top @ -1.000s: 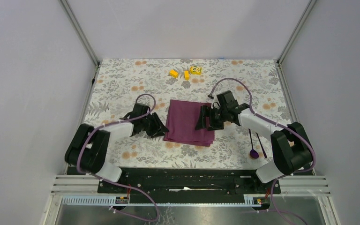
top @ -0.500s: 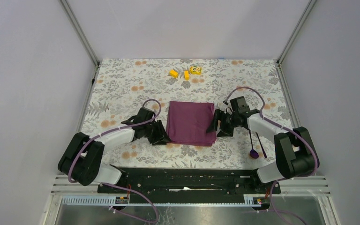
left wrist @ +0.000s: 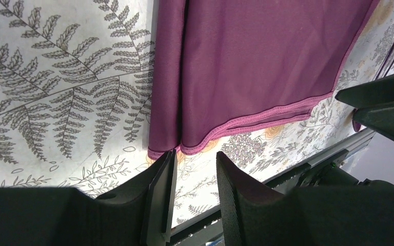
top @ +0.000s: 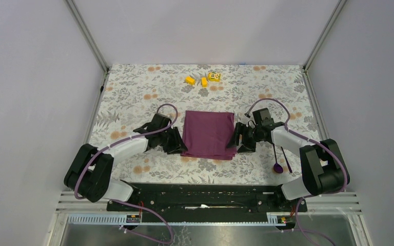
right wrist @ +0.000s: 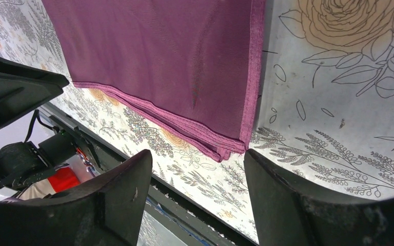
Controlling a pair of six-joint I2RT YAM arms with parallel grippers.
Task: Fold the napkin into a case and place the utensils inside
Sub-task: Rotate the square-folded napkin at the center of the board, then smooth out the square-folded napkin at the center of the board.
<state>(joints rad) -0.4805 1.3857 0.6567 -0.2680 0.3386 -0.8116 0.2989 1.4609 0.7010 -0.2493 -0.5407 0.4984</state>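
Note:
The plum-purple napkin (top: 209,135) lies folded in layers, a flat rectangle in the middle of the floral tablecloth. My left gripper (top: 177,143) sits low at its near-left corner. In the left wrist view the left gripper (left wrist: 196,156) is open by a narrow gap, with the napkin (left wrist: 256,61) hem just ahead of its tips and nothing between them. My right gripper (top: 238,139) is at the near-right corner; the right gripper (right wrist: 197,156) stands wide open, the stacked napkin (right wrist: 159,56) edges just ahead. The dark purple spoon (top: 278,167) and fork (top: 286,159) lie to the right.
Three small yellow blocks (top: 203,79) sit at the far side of the tablecloth. The black base rail (top: 205,193) runs along the near edge. Grey walls close in the left and right sides.
My right gripper has drawn back off the napkin to its right edge and narrowed a little. The left arm has slid in toward the near-left corner. The napkin now lies squarer.

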